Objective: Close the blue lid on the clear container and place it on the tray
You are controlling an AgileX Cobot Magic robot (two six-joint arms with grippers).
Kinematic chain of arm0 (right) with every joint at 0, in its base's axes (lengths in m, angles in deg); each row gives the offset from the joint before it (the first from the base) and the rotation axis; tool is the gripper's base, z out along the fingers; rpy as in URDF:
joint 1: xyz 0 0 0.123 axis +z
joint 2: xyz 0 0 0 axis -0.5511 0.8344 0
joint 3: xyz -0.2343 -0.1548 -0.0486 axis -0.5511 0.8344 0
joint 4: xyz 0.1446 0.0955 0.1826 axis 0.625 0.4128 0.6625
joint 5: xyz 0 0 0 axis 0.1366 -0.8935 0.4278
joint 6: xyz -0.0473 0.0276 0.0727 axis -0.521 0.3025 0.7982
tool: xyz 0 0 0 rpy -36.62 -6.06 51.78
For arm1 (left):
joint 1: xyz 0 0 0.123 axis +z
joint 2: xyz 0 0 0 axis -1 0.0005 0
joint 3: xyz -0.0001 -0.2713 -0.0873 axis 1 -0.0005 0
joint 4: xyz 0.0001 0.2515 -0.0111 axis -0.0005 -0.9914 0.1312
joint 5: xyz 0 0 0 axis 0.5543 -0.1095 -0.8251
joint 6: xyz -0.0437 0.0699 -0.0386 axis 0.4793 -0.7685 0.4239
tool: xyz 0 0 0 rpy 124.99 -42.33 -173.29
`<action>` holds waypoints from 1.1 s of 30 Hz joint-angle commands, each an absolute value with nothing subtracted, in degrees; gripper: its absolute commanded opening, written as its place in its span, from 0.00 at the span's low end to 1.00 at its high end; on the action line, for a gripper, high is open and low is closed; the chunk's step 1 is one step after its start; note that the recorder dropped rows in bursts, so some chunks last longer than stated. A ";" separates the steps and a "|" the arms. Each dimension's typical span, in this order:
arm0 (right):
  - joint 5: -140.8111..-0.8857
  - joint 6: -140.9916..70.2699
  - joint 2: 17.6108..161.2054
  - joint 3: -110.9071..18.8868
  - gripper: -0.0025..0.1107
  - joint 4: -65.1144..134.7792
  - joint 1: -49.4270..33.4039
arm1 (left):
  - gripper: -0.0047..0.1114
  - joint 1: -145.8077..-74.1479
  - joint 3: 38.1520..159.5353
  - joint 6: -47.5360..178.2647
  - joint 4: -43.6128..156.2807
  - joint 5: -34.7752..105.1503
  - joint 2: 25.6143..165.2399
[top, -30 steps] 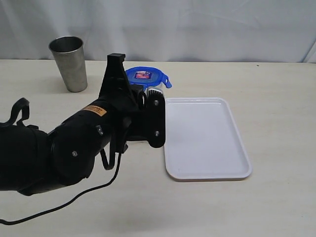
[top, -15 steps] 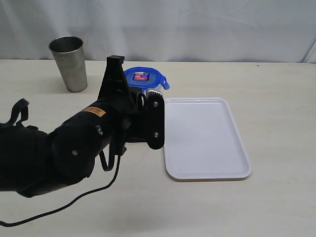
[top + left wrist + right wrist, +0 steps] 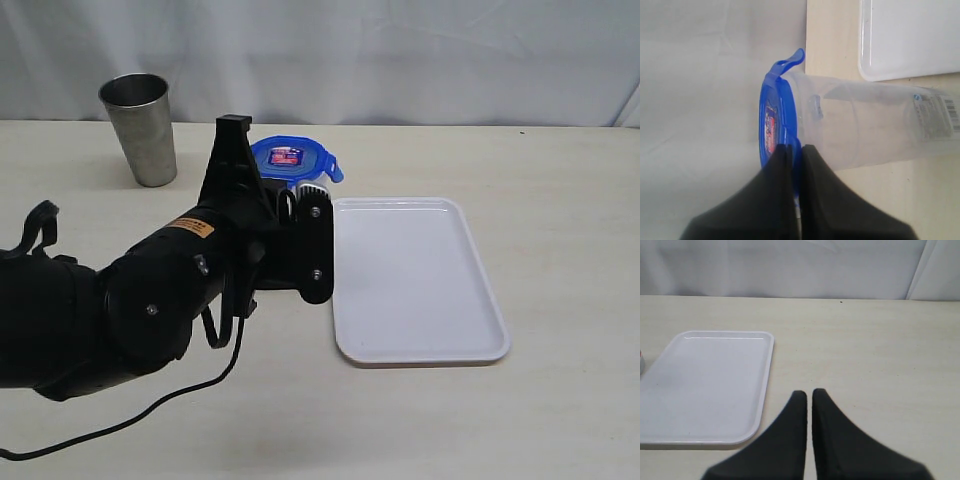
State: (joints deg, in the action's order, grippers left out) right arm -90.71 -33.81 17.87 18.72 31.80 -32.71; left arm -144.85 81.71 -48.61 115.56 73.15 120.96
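The blue lid (image 3: 290, 157) with its red-and-white sticker sits on top of the clear container (image 3: 865, 125), which stands on the table just left of the white tray (image 3: 415, 280). In the exterior view my left arm hides most of the container. My left gripper (image 3: 796, 147) is shut on the near edge flap of the blue lid (image 3: 772, 120); another flap (image 3: 792, 59) sticks out loose on the far side. My right gripper (image 3: 809, 392) is shut on nothing, well above bare table beside the tray (image 3: 710, 385). It does not show in the exterior view.
A grey steel cup (image 3: 140, 128) stands at the back left of the table. A black cable (image 3: 150, 405) trails from my left arm over the near table. A white curtain closes off the back. The tray (image 3: 910, 35) holds nothing.
The blue lid has shifted slightly to the left and settled a little lower on the container, with my left gripper still on it. The right gripper has not moved.
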 commanded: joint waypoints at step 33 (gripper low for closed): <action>-90.21 -34.25 17.61 18.89 0.06 31.83 -32.63 | 0.38 -145.35 81.57 -48.82 116.29 73.38 120.59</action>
State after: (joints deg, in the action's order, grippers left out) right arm -90.71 -33.81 17.87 18.72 31.80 -32.71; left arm -144.85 81.71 -48.61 115.67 72.82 120.96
